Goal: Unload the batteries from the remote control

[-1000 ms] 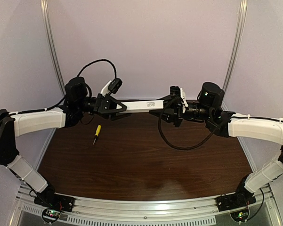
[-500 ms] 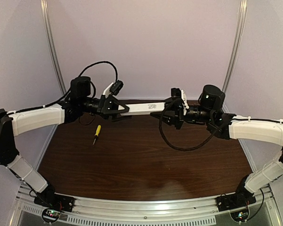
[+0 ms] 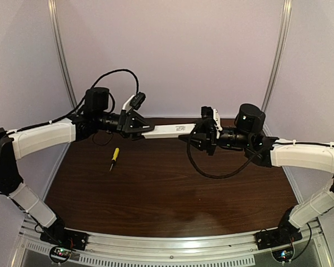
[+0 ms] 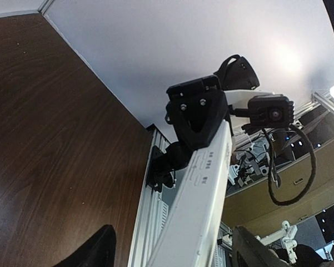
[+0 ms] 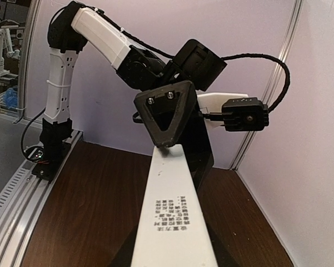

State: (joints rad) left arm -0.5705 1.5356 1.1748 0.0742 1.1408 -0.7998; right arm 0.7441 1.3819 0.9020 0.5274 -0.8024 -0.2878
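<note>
Remote control hanging in mid-air above the table, bridging the two arms.
Right gripper is clamping one end; left gripper is straddling the other end, its fingers standing apart either side, contact not discernible. Yellow-handled screwdriver is lying on the table, below the left arm.
</note>
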